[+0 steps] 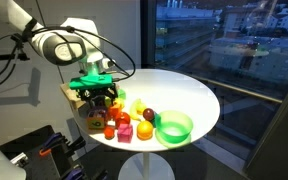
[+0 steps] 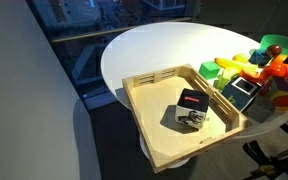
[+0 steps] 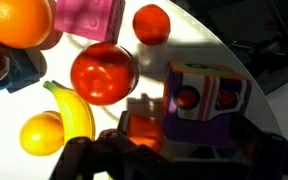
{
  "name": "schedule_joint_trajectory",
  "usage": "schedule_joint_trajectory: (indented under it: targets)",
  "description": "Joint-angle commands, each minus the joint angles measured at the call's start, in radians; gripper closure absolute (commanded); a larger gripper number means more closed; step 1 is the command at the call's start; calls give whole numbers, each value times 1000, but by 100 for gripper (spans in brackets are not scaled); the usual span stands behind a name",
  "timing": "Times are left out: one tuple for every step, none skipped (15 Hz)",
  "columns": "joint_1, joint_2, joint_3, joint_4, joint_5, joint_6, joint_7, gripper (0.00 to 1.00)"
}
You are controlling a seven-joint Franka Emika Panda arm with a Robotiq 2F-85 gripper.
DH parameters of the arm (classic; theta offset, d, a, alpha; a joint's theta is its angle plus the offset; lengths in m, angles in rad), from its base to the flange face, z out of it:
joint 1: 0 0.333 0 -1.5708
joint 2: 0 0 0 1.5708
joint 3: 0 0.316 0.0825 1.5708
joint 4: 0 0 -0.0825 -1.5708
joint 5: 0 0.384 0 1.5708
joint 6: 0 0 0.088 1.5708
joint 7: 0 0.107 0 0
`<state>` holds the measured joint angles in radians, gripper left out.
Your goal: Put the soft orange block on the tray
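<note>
I judge that nothing is done yet: the soft orange block sits on the white table among the toy fruit, next to the red tomato and the banana, not on the tray. My pincer hangs low over it, jaws spread, the block below them and ungripped (as far as the blurred wrist view shows). Closing, lifting, carrying and setting down are all left
</note>
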<state>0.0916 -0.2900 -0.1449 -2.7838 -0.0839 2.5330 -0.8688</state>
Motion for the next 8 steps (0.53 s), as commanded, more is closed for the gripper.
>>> schedule_joint_trajectory:
  targets:
    - [-17, 23, 34, 1, 7, 45, 81, 0]
    - [-17, 26, 38, 1, 3, 49, 97, 0]
    - [-17, 29, 42, 1, 2, 52, 112, 0]
    - [-16, 28, 44, 1, 2, 48, 121, 0]
    - [-16, 26, 45, 1, 3, 42, 127, 0]
    - [-15, 20, 45, 1, 3, 22, 128, 0]
    - [-15, 16, 45, 1, 3, 15, 127, 0]
    - [-17, 12, 44, 1, 1, 2, 125, 0]
